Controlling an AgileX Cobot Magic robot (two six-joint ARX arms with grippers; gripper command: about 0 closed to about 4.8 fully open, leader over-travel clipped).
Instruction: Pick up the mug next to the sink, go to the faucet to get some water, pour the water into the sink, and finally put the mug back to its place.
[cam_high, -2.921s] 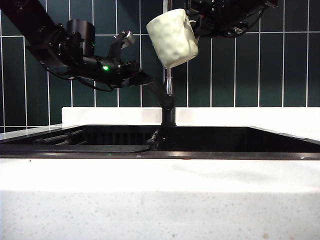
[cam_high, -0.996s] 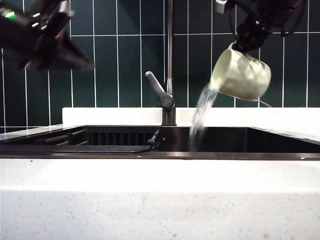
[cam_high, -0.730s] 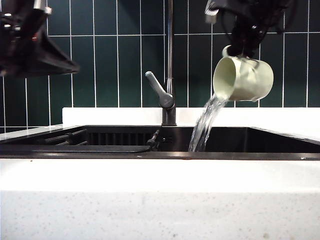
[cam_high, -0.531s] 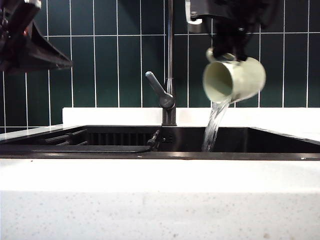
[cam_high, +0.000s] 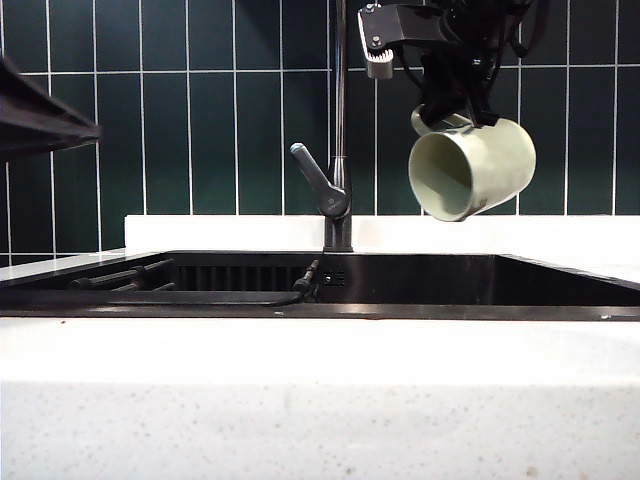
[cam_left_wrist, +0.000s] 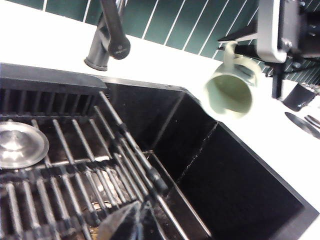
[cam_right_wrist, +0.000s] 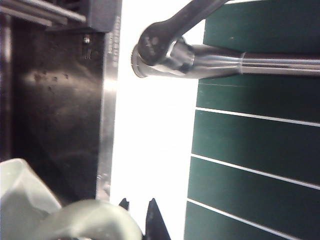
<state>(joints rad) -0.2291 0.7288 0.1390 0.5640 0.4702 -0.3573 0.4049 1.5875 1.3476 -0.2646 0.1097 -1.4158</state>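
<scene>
The water that was streaming from the mug (cam_high: 472, 168) half a second ago has stopped, and the left arm has drawn back until only a dark edge of it is showing at the left border of the exterior view. The right gripper (cam_high: 455, 112) is hanging high over the right half of the sink (cam_high: 560, 272), its fingers clamped on the mug's small loop handle. The mug is dangling just below those fingers, lying on its side with its cream mouth turned toward the faucet (cam_high: 338, 120). It is hovering in the air above the basin, touching neither the rim nor the white counter (cam_high: 320, 400).

In the left wrist view the mug (cam_left_wrist: 231, 90) is showing beneath the right arm's grey housing, over the far corner of the sink (cam_left_wrist: 240, 185). The left gripper (cam_left_wrist: 131, 226) is pointing out level, with the dark rack bars (cam_left_wrist: 75, 175) in view below it, well apart from the mug, its fingers pressed together on nothing. A round metal drain cover (cam_left_wrist: 20, 145) is lying among the bars.
</scene>
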